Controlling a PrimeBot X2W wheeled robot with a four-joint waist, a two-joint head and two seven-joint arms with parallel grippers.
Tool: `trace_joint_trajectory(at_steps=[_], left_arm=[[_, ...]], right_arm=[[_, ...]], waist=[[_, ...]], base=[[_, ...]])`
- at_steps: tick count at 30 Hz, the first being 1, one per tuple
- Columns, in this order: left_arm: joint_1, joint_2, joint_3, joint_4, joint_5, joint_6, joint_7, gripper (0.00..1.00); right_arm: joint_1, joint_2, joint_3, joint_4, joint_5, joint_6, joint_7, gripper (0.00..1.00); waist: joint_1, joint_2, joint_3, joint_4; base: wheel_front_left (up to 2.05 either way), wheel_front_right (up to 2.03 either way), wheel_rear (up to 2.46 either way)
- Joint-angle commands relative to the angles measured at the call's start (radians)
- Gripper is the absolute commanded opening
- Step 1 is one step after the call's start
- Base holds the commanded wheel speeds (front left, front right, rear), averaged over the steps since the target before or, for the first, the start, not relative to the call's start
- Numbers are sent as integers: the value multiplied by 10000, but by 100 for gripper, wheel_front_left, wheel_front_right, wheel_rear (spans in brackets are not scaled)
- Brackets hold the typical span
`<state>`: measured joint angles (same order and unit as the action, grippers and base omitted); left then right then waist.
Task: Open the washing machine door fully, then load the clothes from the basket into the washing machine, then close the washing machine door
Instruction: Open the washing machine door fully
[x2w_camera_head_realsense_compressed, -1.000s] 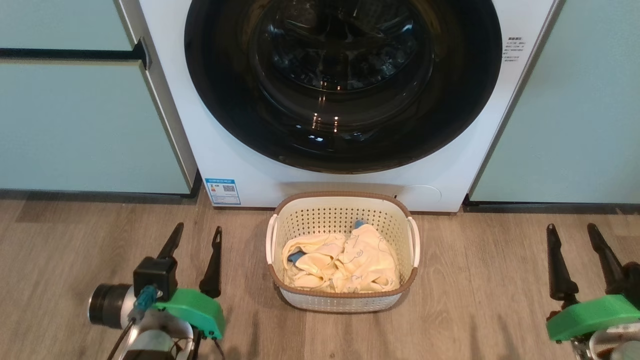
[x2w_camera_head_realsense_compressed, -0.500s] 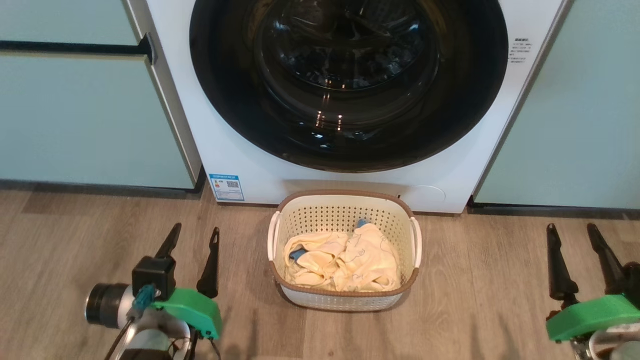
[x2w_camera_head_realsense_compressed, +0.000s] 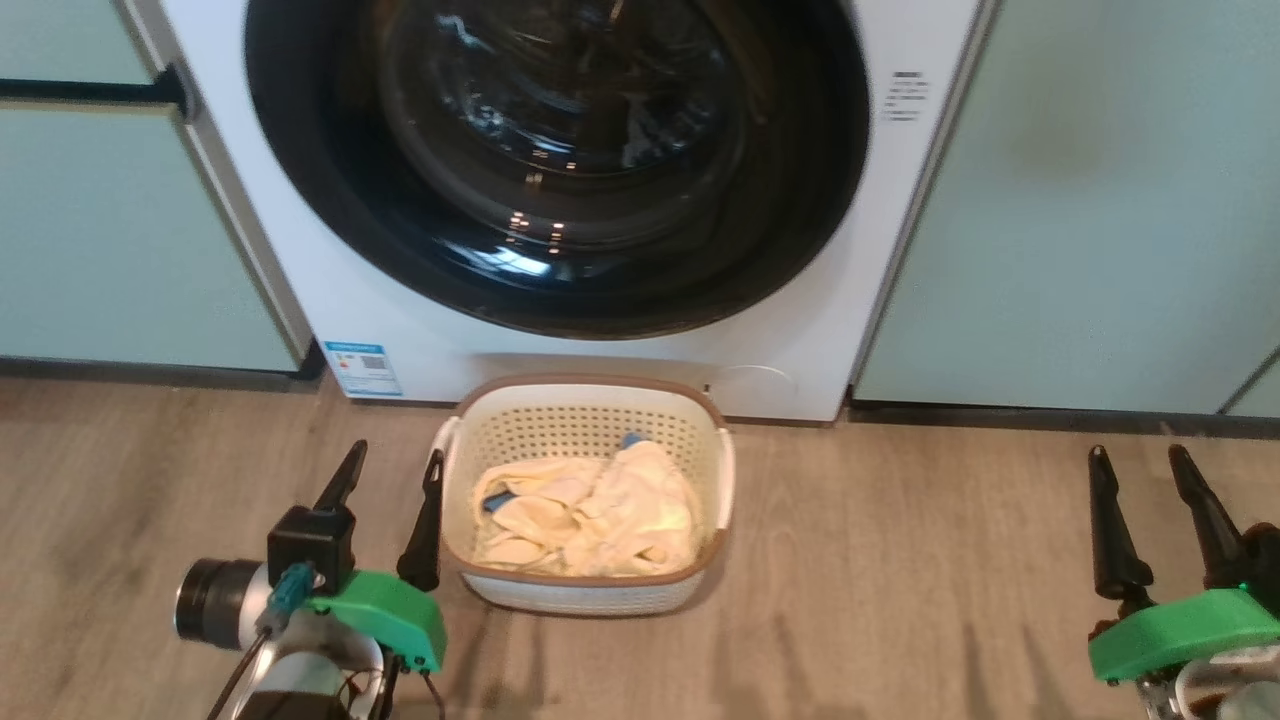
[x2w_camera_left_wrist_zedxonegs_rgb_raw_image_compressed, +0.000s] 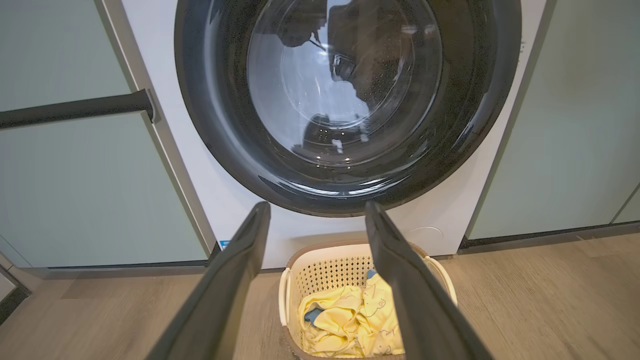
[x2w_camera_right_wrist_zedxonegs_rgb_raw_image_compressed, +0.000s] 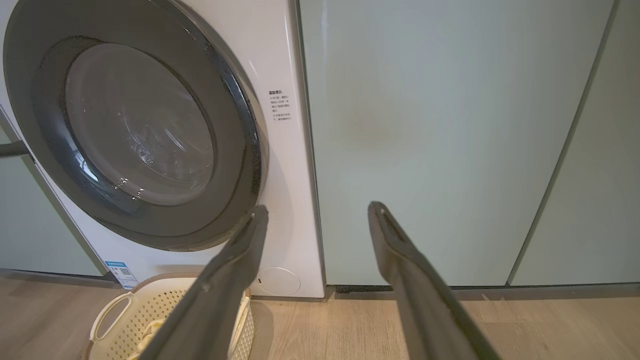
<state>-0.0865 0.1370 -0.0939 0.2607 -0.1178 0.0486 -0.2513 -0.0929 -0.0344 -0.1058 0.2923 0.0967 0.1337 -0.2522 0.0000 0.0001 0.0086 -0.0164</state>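
Observation:
The white washing machine (x2w_camera_head_realsense_compressed: 800, 300) stands ahead with its round glossy black door (x2w_camera_head_realsense_compressed: 555, 165) shut flat against the front. On the wood floor before it sits the cream basket (x2w_camera_head_realsense_compressed: 585, 490), brown-rimmed, holding pale yellow clothes (x2w_camera_head_realsense_compressed: 585, 510) with a small blue piece. My left gripper (x2w_camera_head_realsense_compressed: 390, 470) hovers open just left of the basket, nothing between its fingers. Far right, my right gripper (x2w_camera_head_realsense_compressed: 1140, 470) is open and empty too. The left wrist view looks at the door (x2w_camera_left_wrist_zedxonegs_rgb_raw_image_compressed: 345, 100) and the basket (x2w_camera_left_wrist_zedxonegs_rgb_raw_image_compressed: 327, 277). In the right wrist view the door (x2w_camera_right_wrist_zedxonegs_rgb_raw_image_compressed: 135, 125) is at the left.
Pale teal cabinets (x2w_camera_head_realsense_compressed: 1080, 200) flank the machine on both sides; the left one (x2w_camera_head_realsense_compressed: 90, 220) carries a dark bar handle (x2w_camera_head_realsense_compressed: 90, 90). A blue label (x2w_camera_head_realsense_compressed: 362, 367) sits low on the machine's front. Bare wood floor (x2w_camera_head_realsense_compressed: 900, 560) lies between basket and right gripper.
The whole head picture has shifted left, so the camera has turned right. Both grippers stay open at the same spots in the frame; basket, clothes and door are unchanged.

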Motion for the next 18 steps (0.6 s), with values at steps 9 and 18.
trace_joint_trajectory(at_steps=[9, 18], left_arm=[[-492, 134, 398, -483, -85, 31, -105, 100], [-406, 118, 395, -507, -71, 79, -105, 100]], right_arm=[[-530, -158, 165, -401, 104, -30, -95, 100], [-466, -158, 162, -440, 130, -30, -95, 100]], waist=[[0, -1, 1, -25], [0, -1, -76, -49]], base=[[113, 113, -226], [53, 53, -107]])
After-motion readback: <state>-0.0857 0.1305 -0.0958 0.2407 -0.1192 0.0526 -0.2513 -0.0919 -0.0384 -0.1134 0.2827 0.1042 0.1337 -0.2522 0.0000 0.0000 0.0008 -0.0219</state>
